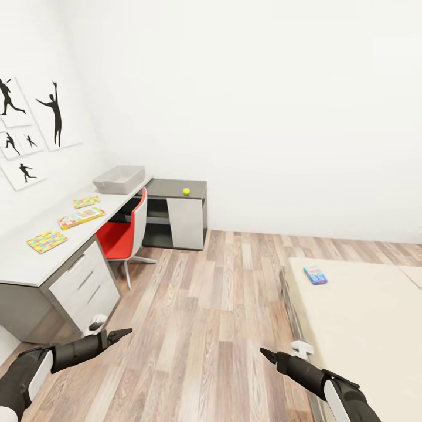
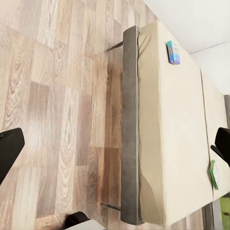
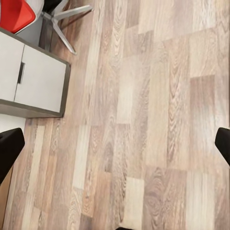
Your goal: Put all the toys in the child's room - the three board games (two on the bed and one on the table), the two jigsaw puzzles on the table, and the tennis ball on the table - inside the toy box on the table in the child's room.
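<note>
From the head camera, the table (image 1: 35,258) is running along the left wall with the toy box (image 1: 119,179) sitting at its far end; two jigsaw puzzles (image 1: 47,241) (image 1: 86,201) and a board game (image 1: 81,217) are lying on the table top between them, and the tennis ball (image 1: 186,191) is resting on the lower dark cabinet (image 1: 176,189). A red chair (image 1: 124,236) is standing at the table. On the right, a blue-teal board game (image 1: 315,275) is lying on the bed (image 1: 363,328). The left gripper (image 1: 120,335) and right gripper (image 1: 268,355) are hovering over the wood floor (image 1: 205,310), pointed tips apart, holding nothing. In the left wrist camera the fingers (image 2: 9,148) are standing wide apart over the floor beside the bed, where a green-edged board game (image 2: 213,174) is also lying. In the right wrist camera the fingers (image 3: 9,151) are spread wide above bare planks near white drawer fronts (image 3: 31,79).
</note>
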Tool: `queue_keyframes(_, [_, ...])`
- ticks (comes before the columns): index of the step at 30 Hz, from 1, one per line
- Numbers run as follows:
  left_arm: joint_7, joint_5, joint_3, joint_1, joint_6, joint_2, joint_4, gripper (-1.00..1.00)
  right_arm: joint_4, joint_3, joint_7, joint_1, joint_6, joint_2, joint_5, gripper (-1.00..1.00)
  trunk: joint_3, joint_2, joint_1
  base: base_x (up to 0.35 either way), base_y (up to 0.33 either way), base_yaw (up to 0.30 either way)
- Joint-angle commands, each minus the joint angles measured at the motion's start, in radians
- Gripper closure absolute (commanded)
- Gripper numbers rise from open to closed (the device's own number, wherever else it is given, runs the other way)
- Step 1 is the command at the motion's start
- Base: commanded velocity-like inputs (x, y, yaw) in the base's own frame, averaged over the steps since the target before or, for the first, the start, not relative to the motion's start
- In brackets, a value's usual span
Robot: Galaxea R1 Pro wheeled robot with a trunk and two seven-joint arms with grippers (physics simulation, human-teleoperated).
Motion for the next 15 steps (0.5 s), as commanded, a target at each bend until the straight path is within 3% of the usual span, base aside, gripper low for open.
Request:
queue_keyframes(1, [-0.002,0.004,0.001,-0.001,0.007,0.0,0.0,-1.0,0.0,-0.002,0.002,-0.001,0.008,0.0,-0.008,-1.0,-0.001,-0.002,0.001,-0.059,-0.02,-0.161])
queue_keyframes(7, [-0.002,0.004,0.001,-0.001,0.007,0.0,0.0,-1.0,0.0,-0.002,0.002,-0.001,0.008,0.0,-0.008,-1.0,0.005,-0.002,0.001,-0.133,-0.091,-0.143])
queue_keyframes(15, [-0.002,0.004,0.001,-0.001,0.007,0.0,0.0,-1.0,0.0,-0.002,0.002,-0.001,0.008,0.0,-0.008,-1.0,0.007,-0.002,0.001,-0.051,-0.042,-0.035])
